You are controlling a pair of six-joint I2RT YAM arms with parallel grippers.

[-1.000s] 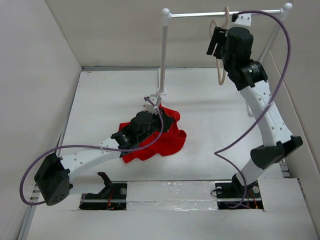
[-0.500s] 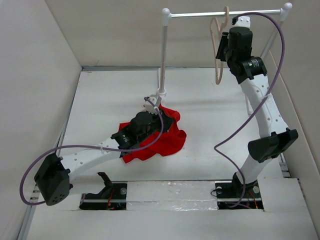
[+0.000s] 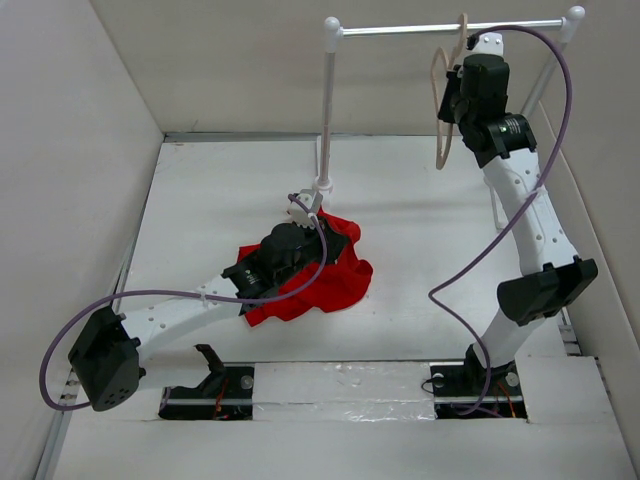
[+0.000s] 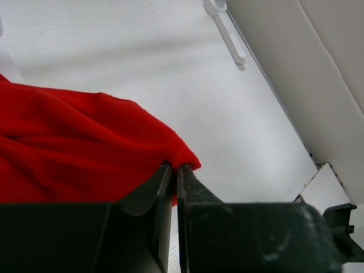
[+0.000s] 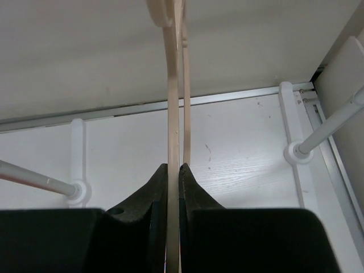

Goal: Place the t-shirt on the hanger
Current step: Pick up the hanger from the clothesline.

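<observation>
The red t-shirt (image 3: 330,275) lies crumpled on the table floor in front of the rack's left post. My left gripper (image 4: 174,166) is shut on a fold at the t-shirt's (image 4: 74,142) edge, well above the table. The thin beige hanger (image 3: 441,100) hangs by its hook from the silver rod (image 3: 400,29) at the upper right. High up beside the rod, my right gripper (image 5: 173,166) is shut on one of the hanger's (image 5: 172,85) thin bars, which runs straight up between the jaws.
The white rack has a left post (image 3: 327,110) standing just behind the t-shirt and a right post (image 3: 548,70) near the right wall. White walls close in the left, back and right sides. A white rack foot (image 4: 227,34) lies on the floor.
My right gripper moved in onto the hanger and closed on its bar, shifting the hanger slightly right along the rod. The left arm and t-shirt have not moved.
</observation>
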